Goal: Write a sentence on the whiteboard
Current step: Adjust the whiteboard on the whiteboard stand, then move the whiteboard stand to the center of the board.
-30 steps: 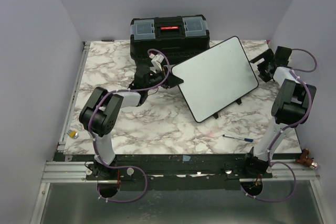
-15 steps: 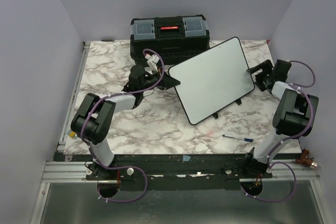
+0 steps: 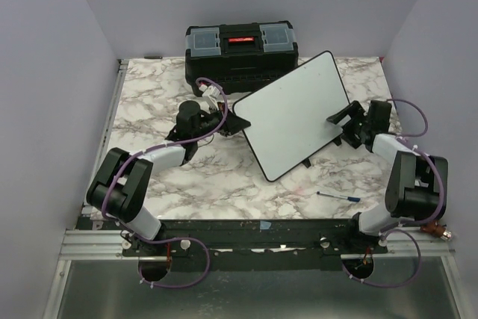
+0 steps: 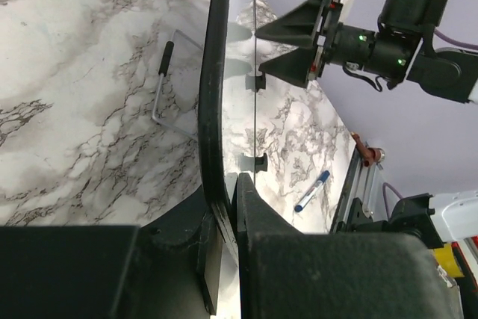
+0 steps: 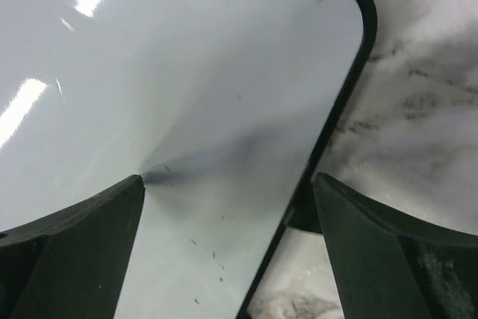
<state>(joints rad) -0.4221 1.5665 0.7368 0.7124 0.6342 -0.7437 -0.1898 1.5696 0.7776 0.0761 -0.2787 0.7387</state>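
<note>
The whiteboard (image 3: 295, 113) stands tilted in the middle of the marble table, its white face blank; no sentence shows on it. My left gripper (image 3: 237, 123) is shut on the board's left rim, and the left wrist view shows the rim (image 4: 213, 72) pinched between the two fingers of that gripper (image 4: 228, 184). My right gripper (image 3: 340, 119) is open at the board's right edge. In the right wrist view it (image 5: 228, 181) straddles the black rim near a rounded corner, one finger over the white face (image 5: 187, 95) and the other over the marble.
A black toolbox (image 3: 240, 51) stands at the back, just behind the board. A blue marker (image 3: 337, 197) lies near the front right edge and also shows in the left wrist view (image 4: 311, 190). A thin wire stand with a black grip (image 4: 160, 87) shows behind the board.
The left gripper has drawn the whiteboard leftward and nearer. The right gripper has moved from the back right corner in to the board's right edge.
</note>
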